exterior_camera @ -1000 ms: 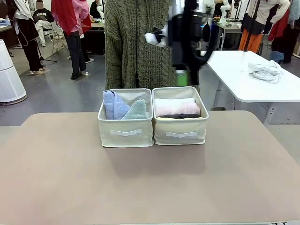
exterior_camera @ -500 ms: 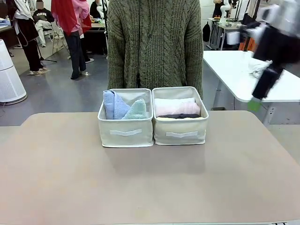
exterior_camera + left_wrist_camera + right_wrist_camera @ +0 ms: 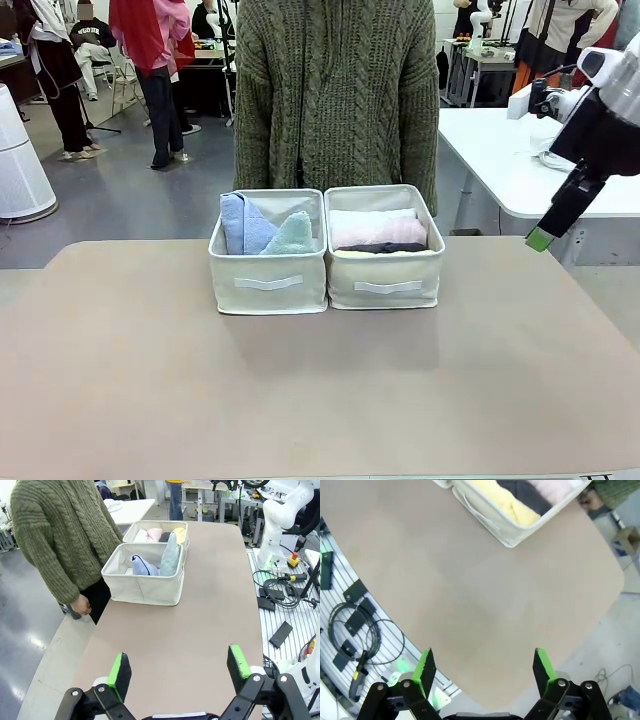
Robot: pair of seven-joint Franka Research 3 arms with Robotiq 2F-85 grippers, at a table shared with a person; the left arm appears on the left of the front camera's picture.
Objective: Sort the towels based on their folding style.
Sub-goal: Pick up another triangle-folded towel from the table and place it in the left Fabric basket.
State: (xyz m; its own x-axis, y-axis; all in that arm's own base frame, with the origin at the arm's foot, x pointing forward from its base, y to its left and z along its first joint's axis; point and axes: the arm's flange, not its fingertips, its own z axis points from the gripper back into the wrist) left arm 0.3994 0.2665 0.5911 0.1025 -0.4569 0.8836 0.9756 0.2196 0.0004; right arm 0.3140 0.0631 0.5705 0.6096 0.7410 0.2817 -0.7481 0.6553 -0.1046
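In the front view, the left cream bin [image 3: 267, 285] holds the periwinkle blue cone [image 3: 241, 222] and the pale teal cone [image 3: 291, 237]. The right bin [image 3: 385, 288] holds the white roll [image 3: 368, 215], the pale pink roll [image 3: 388, 232] and the dark grey roll [image 3: 380, 247]. The left wrist view also shows the yellow roll [image 3: 179, 534] in that far bin [image 3: 156, 522]. My right gripper [image 3: 542, 236] hangs high off the table's right side and is open and empty [image 3: 484, 665]. My left gripper [image 3: 179, 666] is open and empty over the table's left end.
A person in a green knit sweater [image 3: 335, 90] stands behind the bins, one hand [image 3: 80, 605] down at the table's edge. A white table [image 3: 540, 160] with a whitish cloth bundle stands at the back right. Cables [image 3: 355, 625] lie on the floor beside the table.
My right arm has swung from above the right bin out to the right, past the table's edge. The bins and towels have not moved.
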